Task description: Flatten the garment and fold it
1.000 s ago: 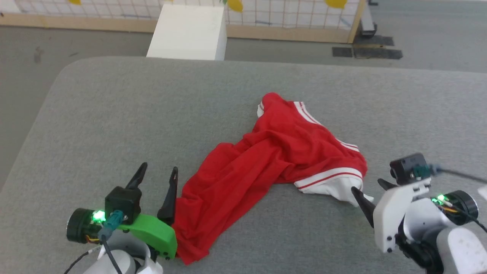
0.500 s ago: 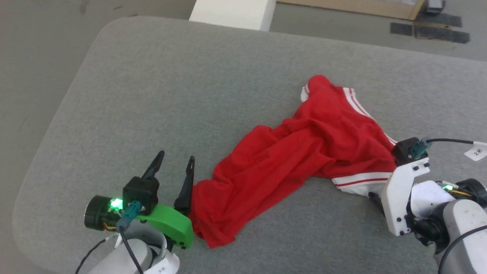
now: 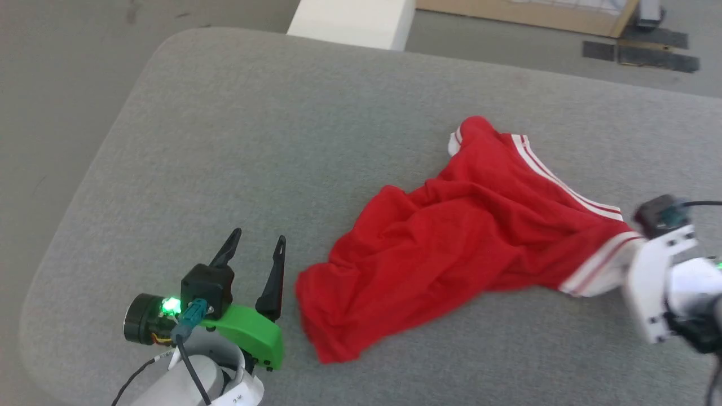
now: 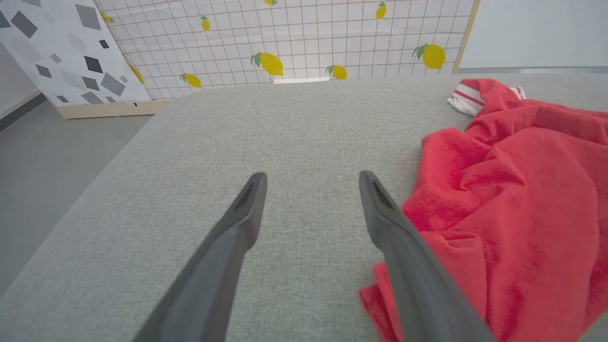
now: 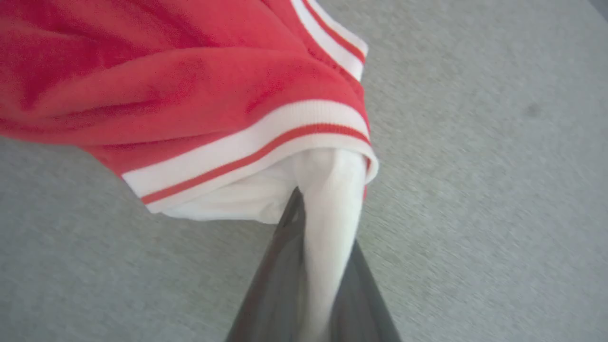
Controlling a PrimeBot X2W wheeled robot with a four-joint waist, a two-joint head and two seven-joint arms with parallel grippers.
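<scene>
Currently: right gripper clamped on sleeve, left gripper free

Right gripper [image 5: 313, 204]: fingers shut tight on a bunch of white sleeve [image 5: 327, 190] fabric, which runs down between them at bottom centre of the right wrist view. The white-and-red striped trim sits just above the pinch. In the head view this gripper is at the right edge, blurred, with its fingers hidden behind the white wrist mount.

Left gripper [image 3: 259, 235]: lower left of the head view, fingers spread wide, nothing between them. Its right-hand finger is just beside the red hem. The head view shows a thin gap. In the left wrist view the finger overlaps the cloth, so I can't tell if they touch.

Garment [image 3: 451, 248]: crumpled and wrinkled on the grey counter [image 3: 254, 124], right of centre in the head view. It runs from the clamped sleeve at the right edge down to a red corner at lower centre. A second bit of white striped trim pokes out at its upper end.

White box [image 3: 352, 20] is beyond the counter's far edge at top centre. Lemon-print grid panel [image 4: 308, 38] runs across the top of the left wrist view.
</scene>
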